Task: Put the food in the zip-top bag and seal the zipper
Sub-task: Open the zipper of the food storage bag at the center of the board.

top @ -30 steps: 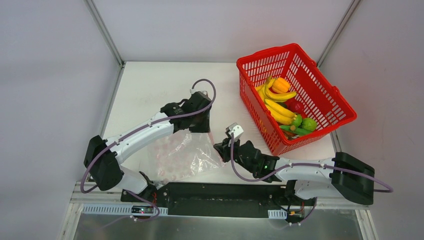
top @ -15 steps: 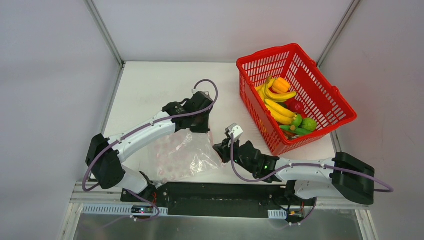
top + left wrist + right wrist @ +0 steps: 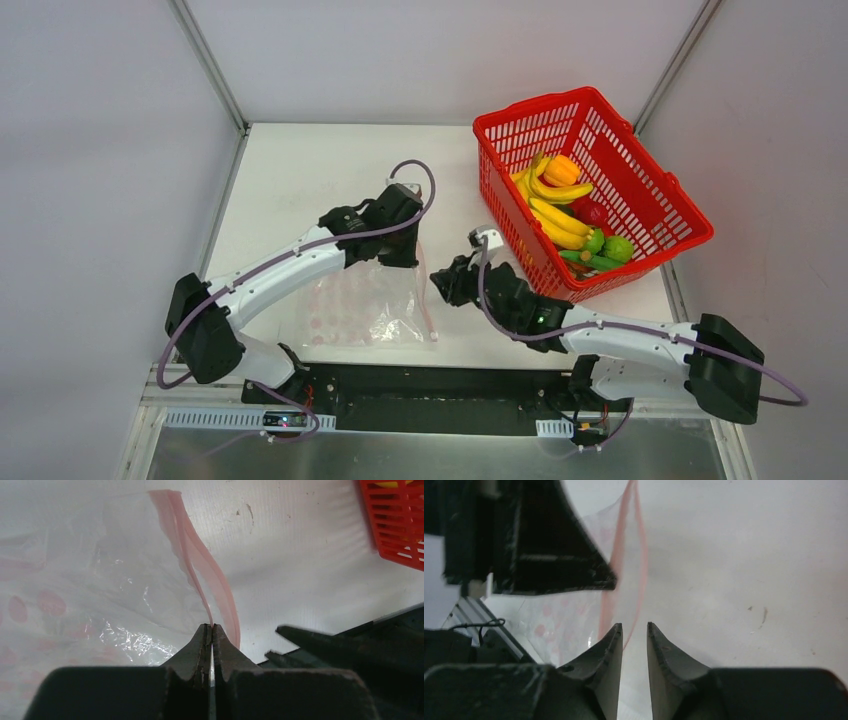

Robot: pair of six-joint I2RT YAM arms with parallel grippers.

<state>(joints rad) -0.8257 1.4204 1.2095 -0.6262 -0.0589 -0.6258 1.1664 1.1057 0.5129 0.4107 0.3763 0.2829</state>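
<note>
Top external view, changes since a second ago: we note the right gripper (image 3: 447, 281) has drawn back from the bag's (image 3: 358, 306) right corner and now sits farther up the table (image 3: 300, 170), nearer the basket (image 3: 530, 106). The bag, then bunched and skewed, now lies flatter and squarer, with its zipper (image 3: 426, 300) running straight toward the near edge. The left gripper (image 3: 400, 256), part open before, has closed.

Item, left gripper (image 3: 210, 626): fingers pressed together, pinching the zipper (image 3: 201, 562) partway along.

Item, right gripper (image 3: 634, 625): fingers a narrow gap apart, and we see only bare table between them. The zipper (image 3: 624, 555) lies just ahead of its tips, with no grip on it.

Item, bag: clear, crinkled film, glossy in its folds, printed with pale pink dots. Its mouth edge is held up off the table between the two arms.

Item, zipper: thin pink double strip, wavy.

Item, basket: red plastic lattice, rectangular, at the table's right.

Item, food (image 3: 562, 214): yellow bananas, an orange piece and red and green bits, all in the basket.
</note>
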